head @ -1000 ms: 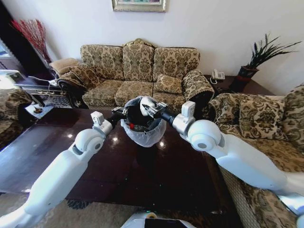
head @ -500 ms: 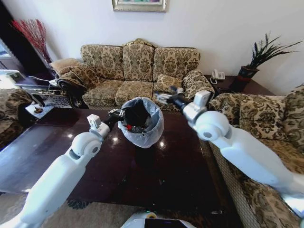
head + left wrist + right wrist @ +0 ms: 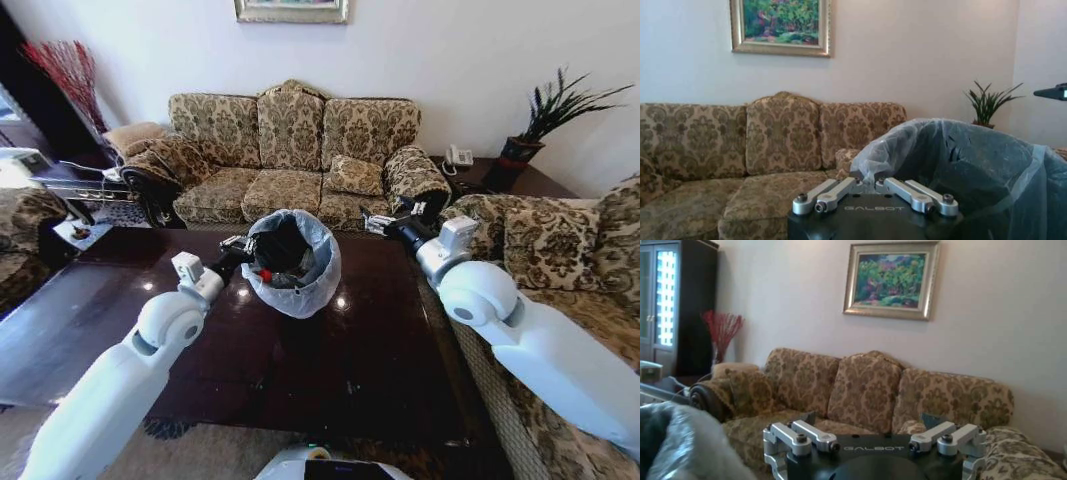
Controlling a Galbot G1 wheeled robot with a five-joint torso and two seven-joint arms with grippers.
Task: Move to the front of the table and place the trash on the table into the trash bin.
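Note:
The trash bin [image 3: 300,275] is a black bin with a pale plastic bag over its rim. It hangs tilted above the glossy dark table [image 3: 330,380]. My left gripper [image 3: 238,247] is shut on the bag's ruffled rim [image 3: 870,165]; the left wrist view shows the left gripper [image 3: 869,181] with its jaws pinched together there. Inside the bin lies trash with a red label [image 3: 265,273]. My right gripper [image 3: 383,222] is off to the bin's right, over the table's far edge. In the right wrist view the right gripper [image 3: 869,418] is open and holds nothing.
A patterned sofa [image 3: 290,150] stands behind the table, and an armchair [image 3: 560,250] crowds its right side. A side table with a phone [image 3: 458,157] and a potted plant [image 3: 545,125] is at the back right. Another seat [image 3: 20,240] is at the left.
My right gripper has drawn back from above the bin's mouth to the right, toward the armchair. The left arm and the bin have shifted slightly left.

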